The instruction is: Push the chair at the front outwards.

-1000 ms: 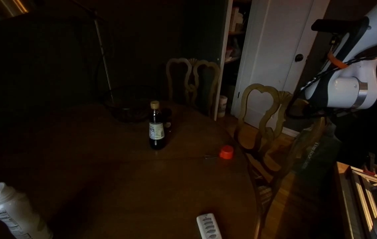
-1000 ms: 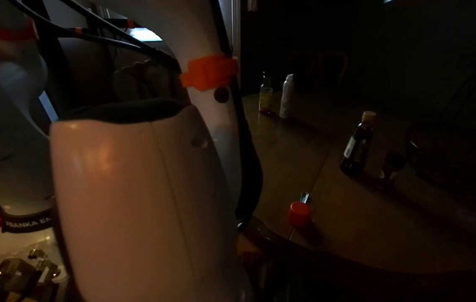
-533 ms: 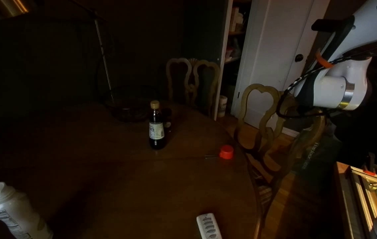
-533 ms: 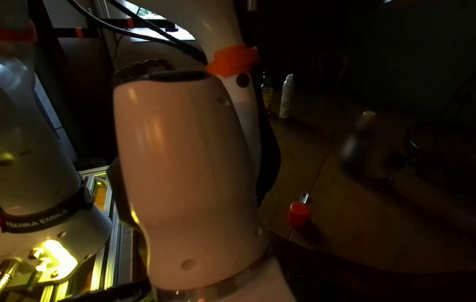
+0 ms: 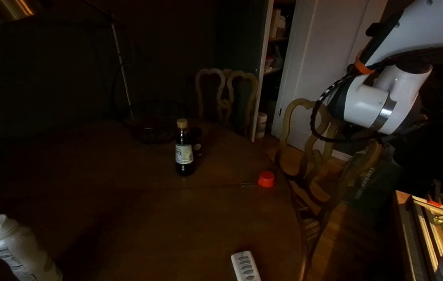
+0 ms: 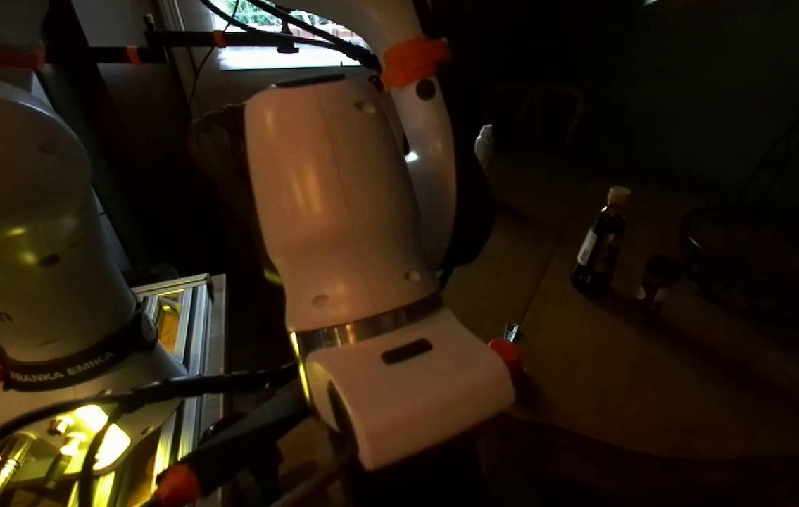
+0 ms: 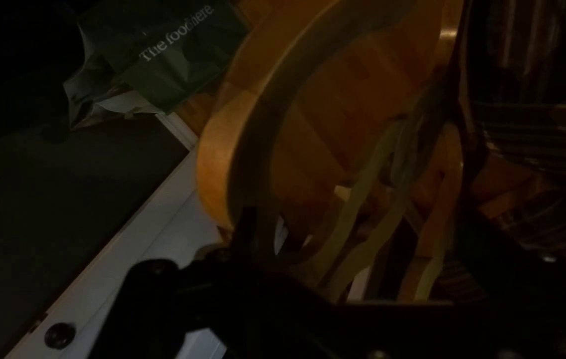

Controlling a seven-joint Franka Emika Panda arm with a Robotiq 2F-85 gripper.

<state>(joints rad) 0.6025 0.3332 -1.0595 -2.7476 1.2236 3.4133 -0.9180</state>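
Note:
The chair (image 5: 317,156), tan wood with an arched open back, stands at the table's edge in an exterior view. Its top rail and right part are partly hidden by my arm's wrist. In the wrist view, the curved rail of the chair (image 7: 213,159) runs down the left, with thinner back slats in the middle. My gripper (image 7: 362,224) is very dark there. Its fingers look spread apart, the left one overlapping the rail, the slats showing between them. I cannot tell if it touches the wood. In the exterior views my gripper is lost in shadow behind the wrist.
The table (image 5: 147,218) holds a dark bottle (image 5: 184,154), a red cap (image 5: 266,179), a white remote (image 5: 246,266) and a white spray can (image 5: 22,249). Another chair (image 5: 225,103) stands behind. A green bag (image 7: 178,55) lies on the floor; a white door (image 5: 322,58) stands beyond.
My arm has moved left in one exterior view, over the chair's back, and right and upward in the other, its wrist tilting. The chair has not visibly moved.

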